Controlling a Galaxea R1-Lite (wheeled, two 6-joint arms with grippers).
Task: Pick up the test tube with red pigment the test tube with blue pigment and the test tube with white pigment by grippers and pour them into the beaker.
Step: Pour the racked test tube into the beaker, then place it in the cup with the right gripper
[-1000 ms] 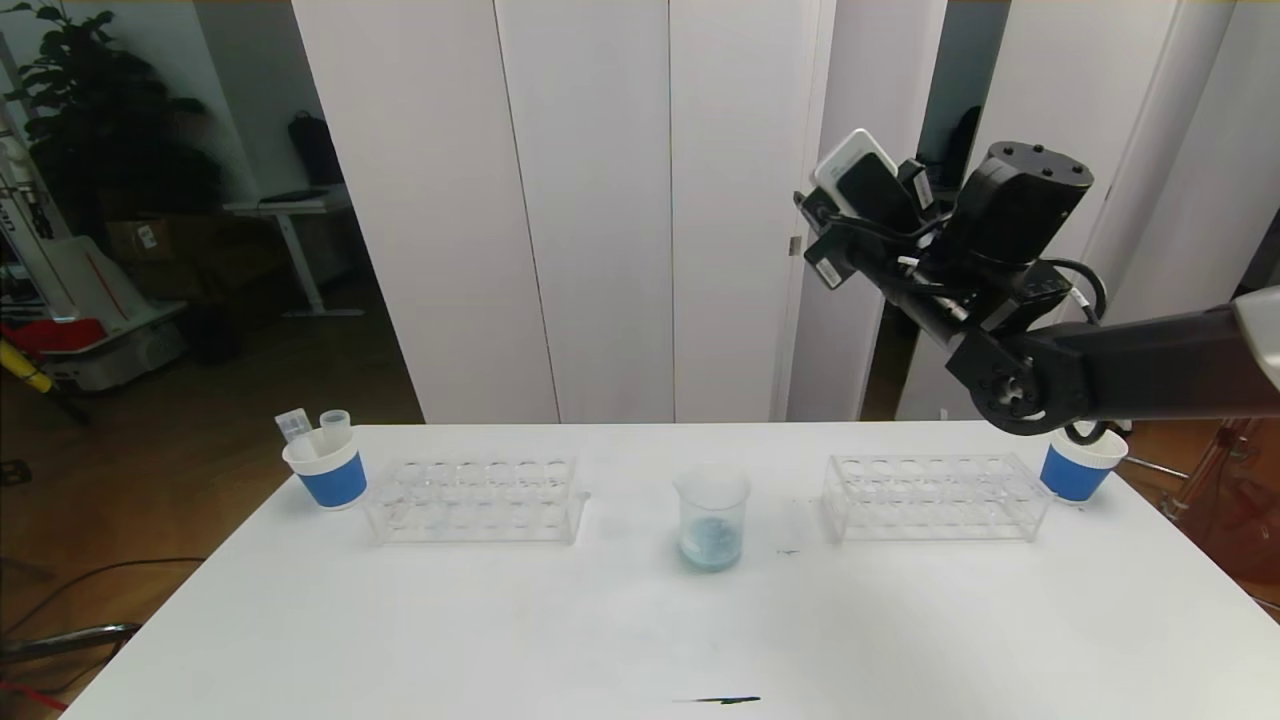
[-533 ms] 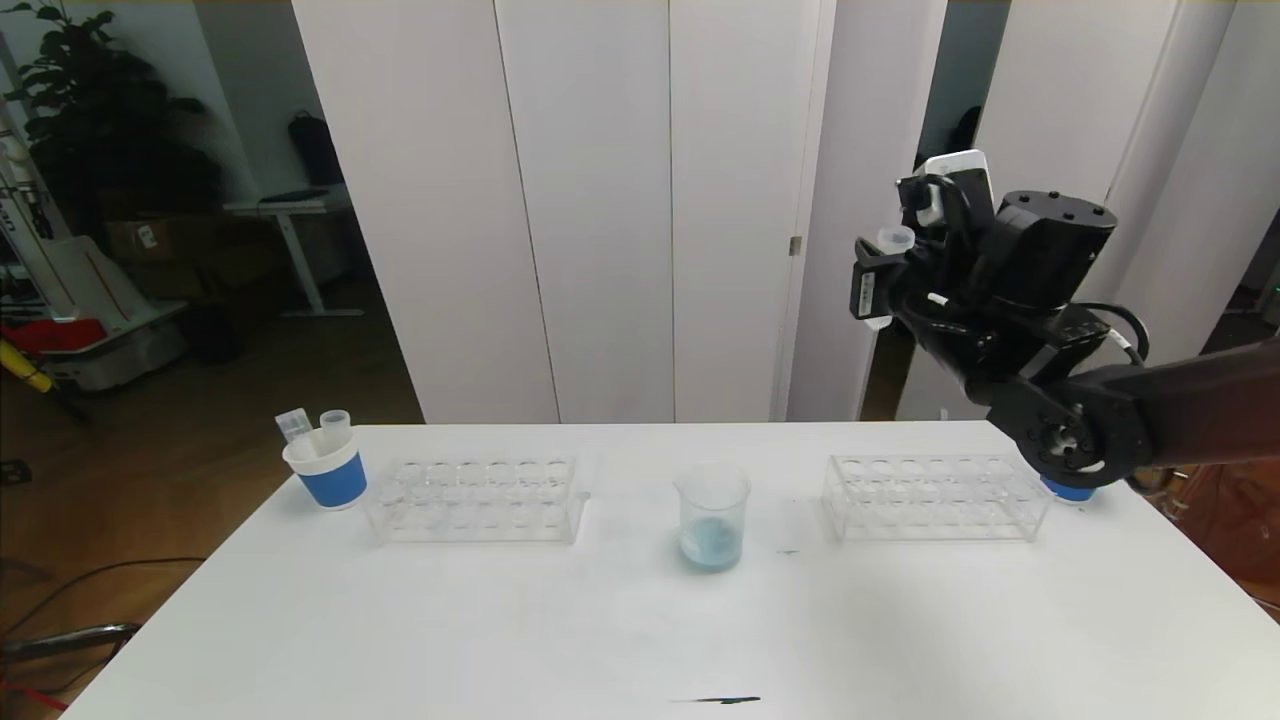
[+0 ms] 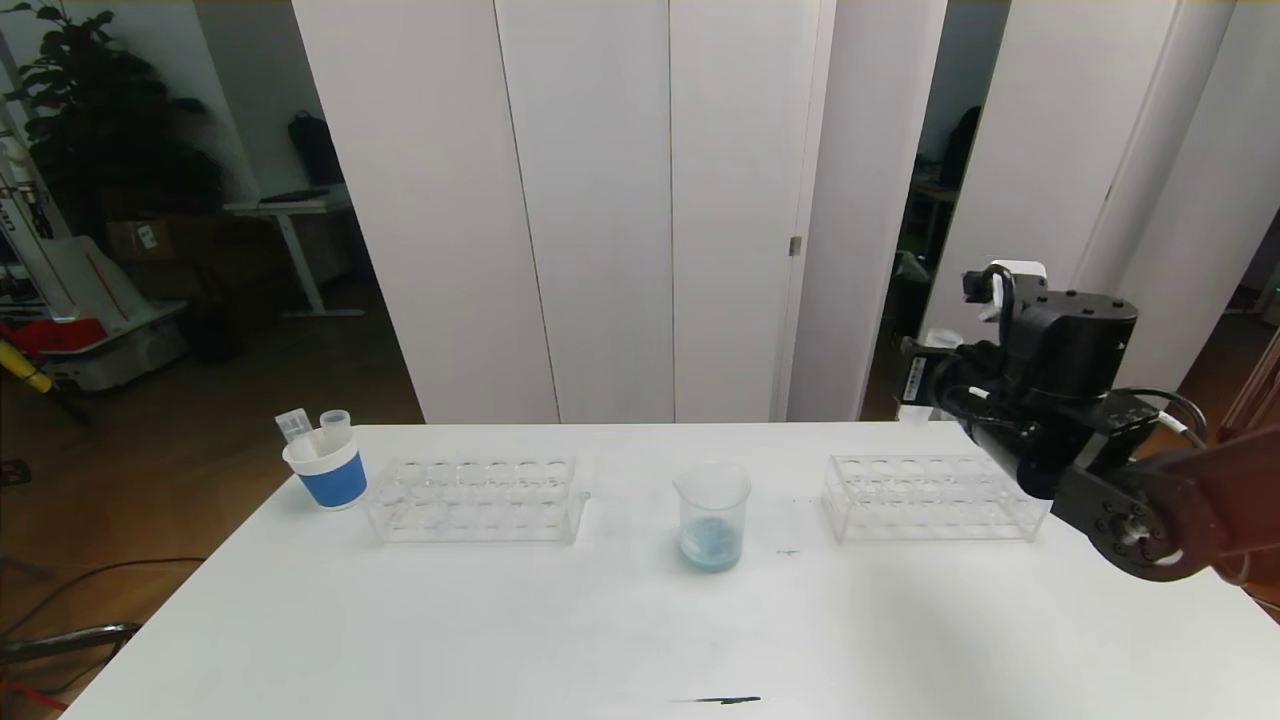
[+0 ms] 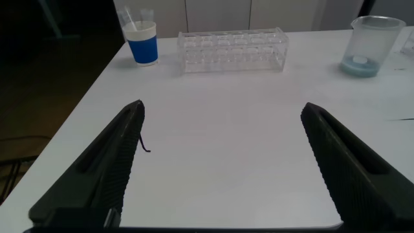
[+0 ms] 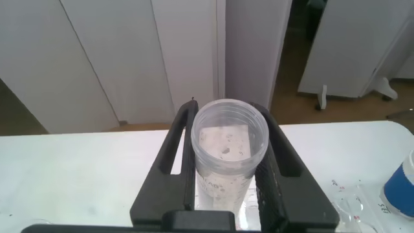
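Note:
My right gripper [image 3: 925,378] hangs above the back right of the table, shut on a clear test tube [image 3: 938,339] held upright. The right wrist view looks into the tube's open mouth [image 5: 229,139], gripped between the black fingers [image 5: 178,139]; faint whitish traces suggest the white-pigment tube. The beaker [image 3: 712,515] stands mid-table with pale blue liquid at its bottom, well to the left of this gripper. My left gripper [image 4: 223,109] is open low over bare table, and the beaker [image 4: 370,45] shows far off. No tube with red or blue pigment shows.
Two clear racks flank the beaker: the left rack [image 3: 475,498] and the right rack [image 3: 935,495], just below my right gripper. A blue-and-white cup [image 3: 325,470] with two clear tubes stands at the far left. Another blue cup [image 5: 401,188] sits beside the right rack.
My right arm has dropped and swung right, from high above the right rack to just over its back end. The wrist has turned, bringing the tube upright.

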